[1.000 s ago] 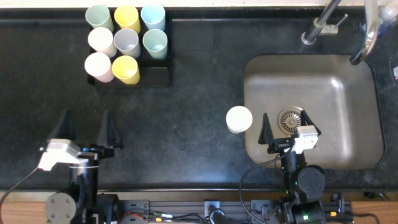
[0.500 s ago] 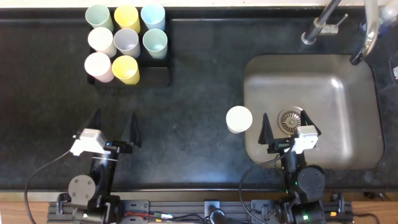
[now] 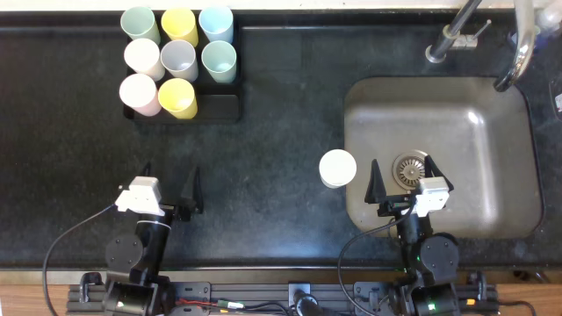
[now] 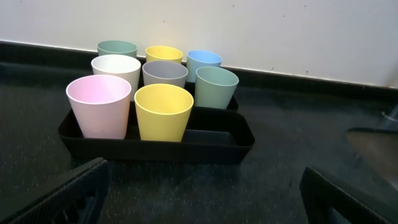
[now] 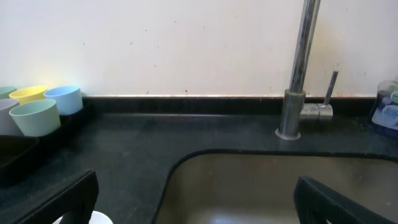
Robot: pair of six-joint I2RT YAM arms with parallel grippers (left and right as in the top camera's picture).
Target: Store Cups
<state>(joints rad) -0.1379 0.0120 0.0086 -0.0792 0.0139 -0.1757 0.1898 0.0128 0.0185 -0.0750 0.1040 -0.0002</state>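
A black tray (image 3: 225,107) at the counter's back left holds several pastel cups, among them a pink cup (image 3: 139,94) and a yellow cup (image 3: 177,97) in its front row. The tray's front right slot (image 4: 217,132) is bare. A lone white cup (image 3: 337,168) stands on the counter by the sink's left rim. My left gripper (image 3: 169,186) is open and holds nothing; it sits low near its base and faces the tray (image 4: 186,149). My right gripper (image 3: 405,180) is open over the sink's front edge, just right of the white cup (image 5: 84,219).
The steel sink (image 3: 492,105) fills the right side, with a drain (image 3: 409,169) and a tap (image 3: 450,37) behind it. A bottle (image 5: 387,107) stands at the far right by the wall. Dark counter (image 3: 263,158) lies between tray and sink.
The left arm has swung to the right and drawn back toward its base, its gripper staying open. The right arm and the cups have not moved.
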